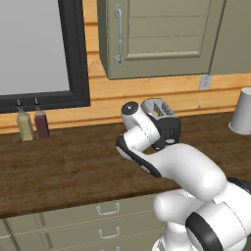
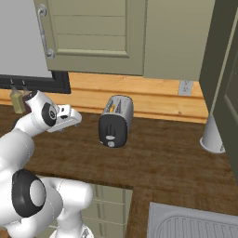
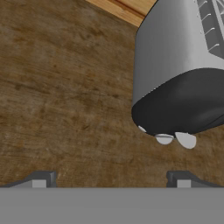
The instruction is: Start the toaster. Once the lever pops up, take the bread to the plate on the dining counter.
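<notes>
The toaster [image 2: 115,122] stands on the wooden counter [image 2: 162,158] near the back wall, black end facing me, silver top with slots. A thin tan sliver of the bread [image 2: 113,108] shows in a slot. In the hand view the toaster [image 3: 183,74] sits upper right, with small silver knobs [image 3: 175,140] on its black end. My gripper [image 2: 74,118] hangs open to the left of the toaster, apart from it, and its fingertips [image 3: 39,179] stand wide with nothing between them. In the left base view my arm covers only the left part of the toaster [image 1: 164,113]. The plate and dining counter are out of view.
Two small bottles [image 1: 32,125] stand at the back left under a dark window frame [image 1: 78,59]. A white cylinder [image 2: 212,135] stands at the counter's right end by a tall cabinet [image 2: 225,79]. A sink [image 2: 195,223] lies front right. Wall cabinets [image 1: 157,34] hang above.
</notes>
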Robot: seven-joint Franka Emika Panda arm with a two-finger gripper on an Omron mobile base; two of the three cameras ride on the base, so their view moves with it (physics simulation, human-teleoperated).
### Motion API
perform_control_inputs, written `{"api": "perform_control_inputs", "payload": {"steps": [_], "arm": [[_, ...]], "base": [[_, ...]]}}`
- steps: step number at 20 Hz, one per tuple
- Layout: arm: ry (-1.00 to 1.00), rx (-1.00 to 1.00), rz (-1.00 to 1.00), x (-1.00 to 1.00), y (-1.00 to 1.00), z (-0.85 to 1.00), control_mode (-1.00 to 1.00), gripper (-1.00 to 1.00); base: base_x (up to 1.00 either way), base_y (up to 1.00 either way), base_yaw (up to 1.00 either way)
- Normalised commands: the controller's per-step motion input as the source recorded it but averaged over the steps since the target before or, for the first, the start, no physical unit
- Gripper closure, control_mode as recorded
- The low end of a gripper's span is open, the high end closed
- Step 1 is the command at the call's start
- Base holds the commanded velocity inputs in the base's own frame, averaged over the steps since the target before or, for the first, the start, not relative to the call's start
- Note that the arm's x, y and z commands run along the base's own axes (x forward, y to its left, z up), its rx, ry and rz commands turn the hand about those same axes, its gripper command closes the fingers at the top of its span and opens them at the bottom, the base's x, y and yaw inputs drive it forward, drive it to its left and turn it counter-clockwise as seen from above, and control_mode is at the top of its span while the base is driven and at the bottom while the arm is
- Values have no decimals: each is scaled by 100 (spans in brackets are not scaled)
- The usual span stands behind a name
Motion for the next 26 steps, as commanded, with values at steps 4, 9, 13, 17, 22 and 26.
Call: {"api": "perform_control_inputs", "payload": {"steps": [4,9,13,17,22,26], "arm": [[0,0,0,0,0,0,-100,-100],[0,0,0,0,0,0,-100,-100],[0,0,0,0,0,0,-100,-100],[0,0,0,0,0,0,-100,-100],[0,0,0,0,0,0,-100,-100],[0,0,0,0,0,0,-100,-100]], "base": [[0,0,0],[0,0,0],[0,0,0],[0,0,0],[0,0,0],[0,0,0]]}}
